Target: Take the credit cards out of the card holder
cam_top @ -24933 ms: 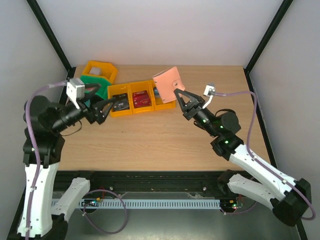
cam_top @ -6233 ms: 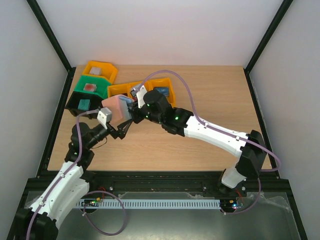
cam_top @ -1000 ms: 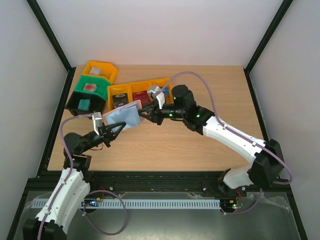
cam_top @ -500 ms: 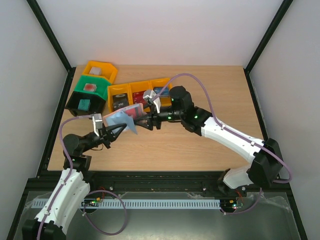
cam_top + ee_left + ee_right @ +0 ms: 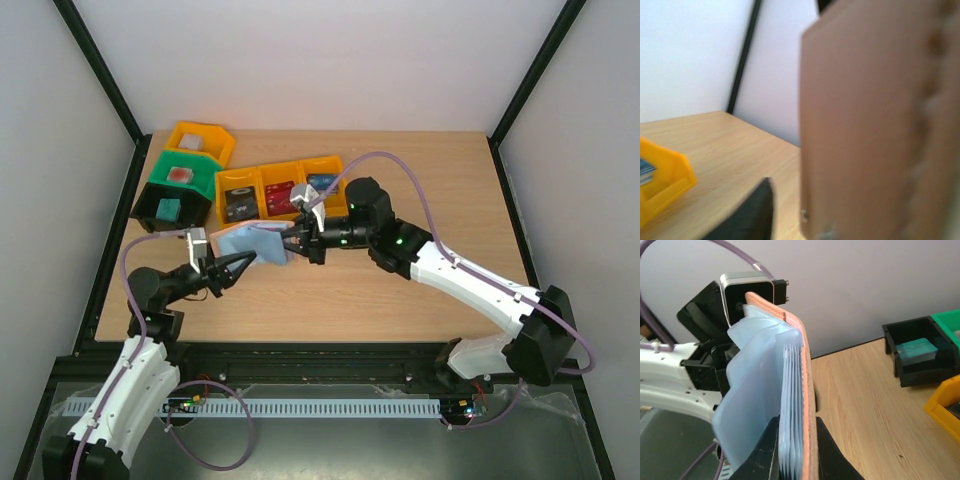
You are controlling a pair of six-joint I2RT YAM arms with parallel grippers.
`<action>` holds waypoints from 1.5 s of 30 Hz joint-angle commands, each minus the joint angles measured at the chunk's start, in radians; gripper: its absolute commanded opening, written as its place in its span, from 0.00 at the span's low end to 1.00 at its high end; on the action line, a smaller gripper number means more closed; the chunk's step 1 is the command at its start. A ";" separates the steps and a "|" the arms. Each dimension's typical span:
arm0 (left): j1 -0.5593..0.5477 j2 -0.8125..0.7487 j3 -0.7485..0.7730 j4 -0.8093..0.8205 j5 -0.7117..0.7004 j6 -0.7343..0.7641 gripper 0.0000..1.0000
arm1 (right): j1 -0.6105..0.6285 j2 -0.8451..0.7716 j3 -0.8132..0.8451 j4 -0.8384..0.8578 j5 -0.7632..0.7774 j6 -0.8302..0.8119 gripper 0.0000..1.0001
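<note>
The card holder [image 5: 255, 243] hangs above the table between both arms, light blue lining up in the top view. In the right wrist view its blue pockets [image 5: 790, 390] and tan cover stand edge-on, and my right gripper [image 5: 796, 431] is shut on that edge. Whether cards sit in the pockets I cannot tell. My left gripper [image 5: 236, 264] is at the holder's left end, open. The left wrist view shows one dark finger [image 5: 751, 215] apart from the tan cover [image 5: 875, 125]; its other finger is hidden. Credit cards [image 5: 283, 196] lie in the orange bins [image 5: 262, 176].
A green bin [image 5: 183, 174], a black bin [image 5: 150, 210] holding a teal card [image 5: 914, 348], and a yellow bin [image 5: 200, 137] stand at the back left. The row of orange bins is just behind the held holder. Bare wood lies to the right and front.
My right gripper has shut on the holder's right edge. My left gripper is opening at the other end. The holder has dropped a little and lies flatter.
</note>
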 commanded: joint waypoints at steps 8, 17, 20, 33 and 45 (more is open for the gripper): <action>0.052 -0.040 0.001 -0.339 -0.603 0.115 0.84 | 0.006 0.228 0.312 -0.551 1.384 0.208 0.02; 0.051 -0.041 -0.027 -0.320 -0.495 0.072 0.76 | 0.045 0.303 0.367 -0.544 1.007 0.141 0.02; 0.040 -0.035 -0.033 -0.317 -0.408 0.090 0.76 | 0.045 0.247 0.303 -0.429 0.725 0.110 0.02; 0.037 -0.076 -0.032 -0.320 -0.232 0.148 0.88 | 0.044 0.062 0.146 -0.269 0.040 -0.090 0.02; 0.055 -0.104 -0.070 -0.032 0.023 -0.041 0.83 | -0.023 0.010 0.086 -0.217 -0.210 -0.142 0.02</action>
